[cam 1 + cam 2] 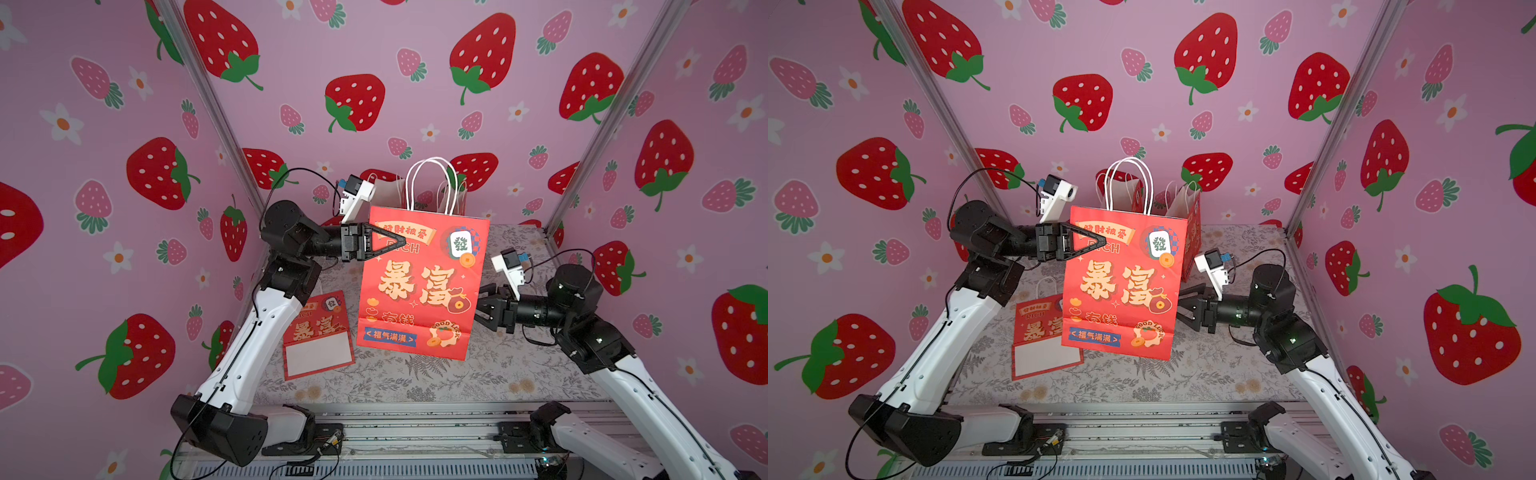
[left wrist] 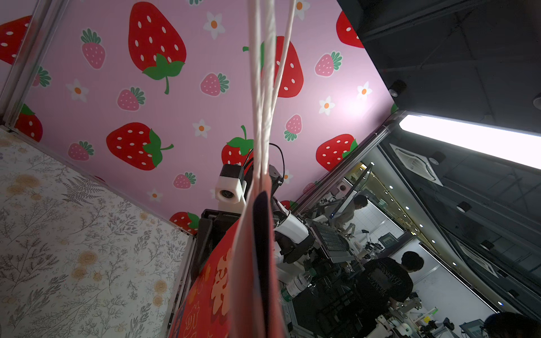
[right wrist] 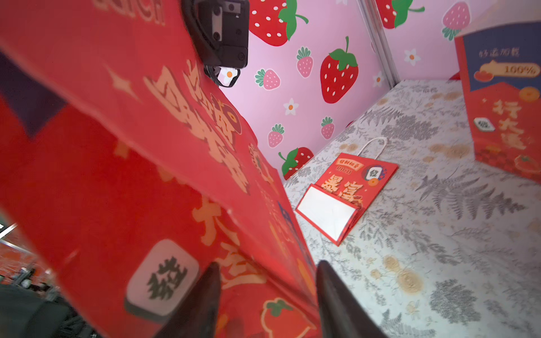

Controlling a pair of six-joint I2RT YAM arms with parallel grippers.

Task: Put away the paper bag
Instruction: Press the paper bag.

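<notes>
The red paper bag (image 1: 419, 286) (image 1: 1121, 286) hangs upright above the table, its white handles (image 1: 432, 183) standing up. My left gripper (image 1: 402, 240) (image 1: 1102, 240) is shut on the bag's upper left edge. In the left wrist view the bag (image 2: 222, 286) shows edge-on, with the handles (image 2: 265, 87) running away from the camera. My right gripper (image 1: 478, 305) (image 3: 268, 264) sits at the bag's lower right side. Its jaws stand apart, one on each side of the bag's side fold (image 3: 263, 292), with no clear pinch.
A second red bag (image 1: 318, 336) (image 3: 348, 193) lies folded flat on the floral table cover (image 1: 415, 382) at the left. More bags (image 1: 1187, 216) (image 3: 503, 117) stand upright at the back, behind the held bag. Strawberry-print walls close in the left, back and right.
</notes>
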